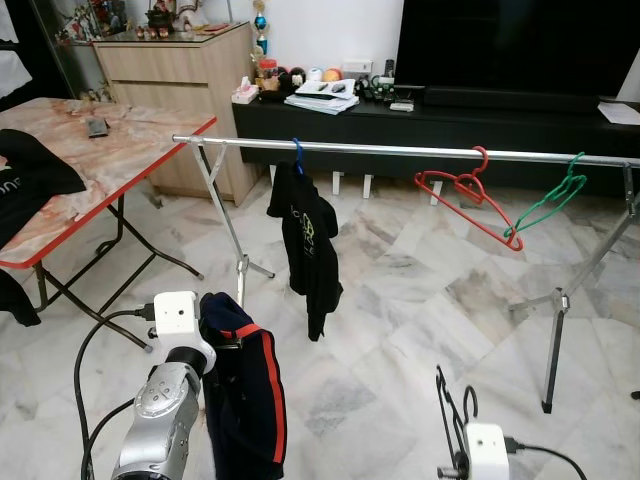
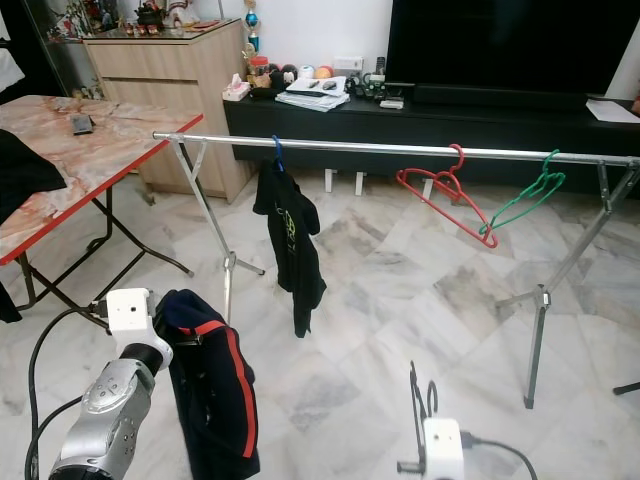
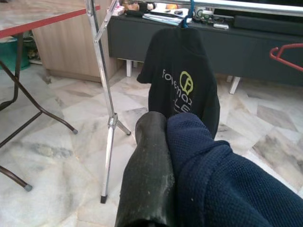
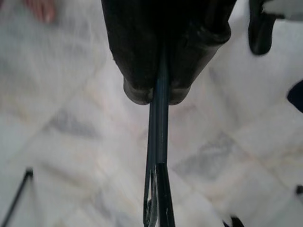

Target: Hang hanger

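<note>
My right gripper [image 4: 158,97] had its fingers pinched tight on a thin black hanger [image 1: 453,412], low at my right side and well short of the rail [image 1: 400,150]. My left gripper [image 3: 163,142] was clamped on a navy garment [image 1: 245,385] with a red stripe, hanging beside my arm. Ahead, the rail already carried a black shirt [image 1: 308,245] on a blue hook, a red hanger [image 1: 465,195] and a green hanger [image 1: 550,200]. I judged my own hanger was yet to be lifted and hooked on.
</note>
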Controlling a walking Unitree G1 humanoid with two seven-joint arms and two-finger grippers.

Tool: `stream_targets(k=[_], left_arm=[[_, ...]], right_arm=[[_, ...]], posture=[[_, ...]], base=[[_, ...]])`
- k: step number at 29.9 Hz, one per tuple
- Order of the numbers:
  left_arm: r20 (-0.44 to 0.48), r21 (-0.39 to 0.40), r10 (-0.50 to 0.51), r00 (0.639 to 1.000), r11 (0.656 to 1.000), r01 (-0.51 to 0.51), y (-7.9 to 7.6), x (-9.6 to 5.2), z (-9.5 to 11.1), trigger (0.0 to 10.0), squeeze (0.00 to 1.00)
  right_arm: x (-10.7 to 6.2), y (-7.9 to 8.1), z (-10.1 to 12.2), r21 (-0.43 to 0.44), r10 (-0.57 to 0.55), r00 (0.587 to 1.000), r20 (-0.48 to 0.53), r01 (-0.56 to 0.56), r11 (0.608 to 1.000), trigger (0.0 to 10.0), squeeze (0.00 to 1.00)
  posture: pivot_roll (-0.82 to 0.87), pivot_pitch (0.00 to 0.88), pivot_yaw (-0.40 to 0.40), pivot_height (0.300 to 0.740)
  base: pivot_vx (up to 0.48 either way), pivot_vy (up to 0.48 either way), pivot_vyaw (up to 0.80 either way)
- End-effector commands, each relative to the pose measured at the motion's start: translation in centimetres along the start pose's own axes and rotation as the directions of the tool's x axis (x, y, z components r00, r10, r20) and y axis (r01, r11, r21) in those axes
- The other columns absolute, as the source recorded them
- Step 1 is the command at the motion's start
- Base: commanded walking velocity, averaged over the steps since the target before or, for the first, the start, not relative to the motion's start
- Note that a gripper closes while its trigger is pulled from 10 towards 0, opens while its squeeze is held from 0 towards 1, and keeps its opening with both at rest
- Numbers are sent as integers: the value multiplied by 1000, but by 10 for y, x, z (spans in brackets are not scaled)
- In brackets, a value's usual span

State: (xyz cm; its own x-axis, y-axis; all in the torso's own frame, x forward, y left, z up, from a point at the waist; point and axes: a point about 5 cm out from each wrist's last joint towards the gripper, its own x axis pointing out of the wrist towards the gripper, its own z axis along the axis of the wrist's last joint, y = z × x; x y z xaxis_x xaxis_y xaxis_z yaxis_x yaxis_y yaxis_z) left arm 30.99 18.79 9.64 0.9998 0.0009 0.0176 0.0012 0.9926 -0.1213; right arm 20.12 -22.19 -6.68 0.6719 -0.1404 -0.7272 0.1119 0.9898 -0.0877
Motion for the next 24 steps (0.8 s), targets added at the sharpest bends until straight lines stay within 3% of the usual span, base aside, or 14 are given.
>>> stream_targets(k=[1,5,7,11,15,18,20,21,22,24], left_arm=[[20,30,-22,1000,999,21,0,0,9,10000,0],[15,42,-31,999,999,30,0,-1,10,10000,0],[12,52,-28,1000,998,27,1,-2,9,10000,0],[16,66,-19,1000,998,18,3,-4,10,10000,0],[15,76,-12,1000,997,11,5,-6,9,10000,0],[12,80,-10,1000,997,9,5,-7,8,10000,0],[19,86,-6,1000,996,5,6,-7,9,10000,0],[19,86,-6,1000,996,5,6,-7,9,10000,0],[17,88,-7,1000,996,6,6,-7,9,10000,0],[15,90,-9,1000,996,8,6,-7,8,10000,0]], right_arm=[[-2,-2,-11,7,9,999,-44,-9,1000,10000,0],[-3,-5,-13,2,9,999,-51,-9,1000,10000,0],[-2,2,-9,-6,10,999,-34,-10,1000,10000,0],[3,14,12,-123,53,997,51,-47,991,10000,0],[5,28,43,-125,102,976,195,-78,989,10000,0],[5,31,55,-136,114,961,252,-81,987,10000,0],[1,15,77,14,65,911,407,-78,997,10000,0],[1,15,77,14,65,911,407,-78,997,10000,0],[-3,10,83,18,59,881,470,-77,997,10000,0],[-6,9,86,27,56,858,511,-81,996,10000,0]], posture=[[63,0,79,740],[62,0,79,740],[63,0,75,740],[65,0,69,740],[45,0,47,740],[46,0,43,740],[37,0,41,740],[37,0,41,740],[14,0,47,740],[10,0,48,740]], base=[[0,0,0],[0,0,0],[0,0,0],[0,0,0],[0,0,0],[0,0,0],[0,0,0],[0,0,0],[0,0,0],[0,0,0]])
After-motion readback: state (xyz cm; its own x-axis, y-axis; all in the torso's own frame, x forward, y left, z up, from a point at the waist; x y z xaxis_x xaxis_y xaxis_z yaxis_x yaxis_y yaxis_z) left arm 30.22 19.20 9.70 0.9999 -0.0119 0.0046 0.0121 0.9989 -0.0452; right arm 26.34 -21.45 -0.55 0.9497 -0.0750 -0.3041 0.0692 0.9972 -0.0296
